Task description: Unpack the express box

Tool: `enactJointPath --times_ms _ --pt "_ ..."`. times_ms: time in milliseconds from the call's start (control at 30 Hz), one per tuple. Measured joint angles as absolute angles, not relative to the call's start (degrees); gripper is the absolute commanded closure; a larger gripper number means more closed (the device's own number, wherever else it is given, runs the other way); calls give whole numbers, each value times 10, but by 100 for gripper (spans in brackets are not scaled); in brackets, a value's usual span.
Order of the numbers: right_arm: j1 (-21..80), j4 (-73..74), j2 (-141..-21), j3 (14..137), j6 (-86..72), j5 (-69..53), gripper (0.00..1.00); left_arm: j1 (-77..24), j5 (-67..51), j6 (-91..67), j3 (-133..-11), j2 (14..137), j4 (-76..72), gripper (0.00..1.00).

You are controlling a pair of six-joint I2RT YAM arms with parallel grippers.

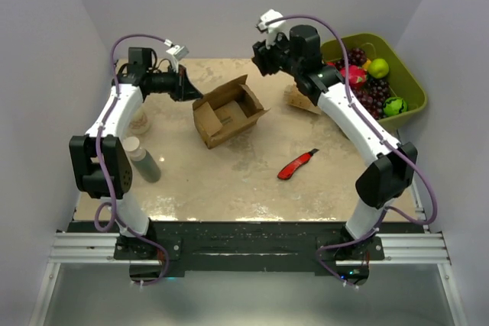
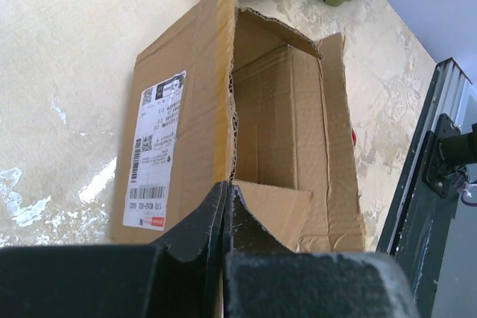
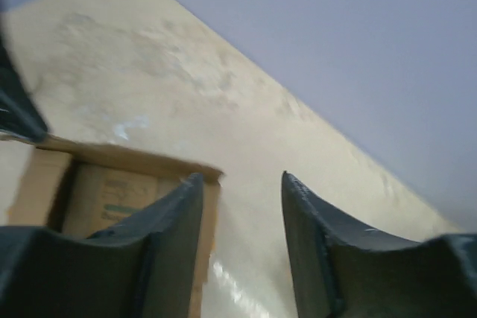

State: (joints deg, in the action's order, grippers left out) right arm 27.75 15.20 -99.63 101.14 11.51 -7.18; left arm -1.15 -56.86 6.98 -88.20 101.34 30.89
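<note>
Left fingers (image 2: 195, 237) are pressing together on the raw corrugated edge of an upright flap of the large brown cardboard express box (image 2: 291, 109), so the left arm is already holding the carton at its near end. From that grip the box is stretching straight away from the fingers, its long axis running out over the pale, mottled desk (image 2: 59, 72). The white printed label (image 2: 155, 153) is lying on the wall to the left of the pinched flap, and the open mouth is lying to the right.

Right fingers (image 3: 173, 223) are standing apart with nothing between them, hanging near the far end of the box and not touching it. The carton is sitting below them and to their left. In my judgement, any reach inside is calling for that arm to come down and inward, since the left arm is plainly the nearer one.

Left wrist view is showing what the others are missing, the label, and also much of the inside, which is looking like bare cardboard, though a folded flap is hiding the near floor. Top view is giving the layout, with a red utility knife (image 1: 298, 164) lying well apart on the desk and a green bin of fruit (image 1: 409, 85) sitting beyond the right arm. Right wrist view is catching only a corner of brown cardboard, most likely the same box.
</note>
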Motion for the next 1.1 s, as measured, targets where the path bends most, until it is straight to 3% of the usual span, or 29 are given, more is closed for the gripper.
enactJointPath --times_ms 167,400,633,700,800,1100 --pt "349 139 -1010 1054 151 -162 83 -11 -573 60 -872 1012 300 100" --pt "408 120 -1007 883 190 -220 87 -11 -592 8 -832 1009 250 100" --pt "404 116 -1011 778 213 -162 84 -11 -609 -25 -819 1008 223 100" --pt "406 100 -1002 764 218 -142 72 -11 -611 -27 -817 1008 219 100" --pt "407 89 -979 735 223 -115 66 -11 -615 -30 -816 1008 217 100" --pt "404 76 -1039 820 191 -83 70 -11 -616 -19 -812 1004 219 100"
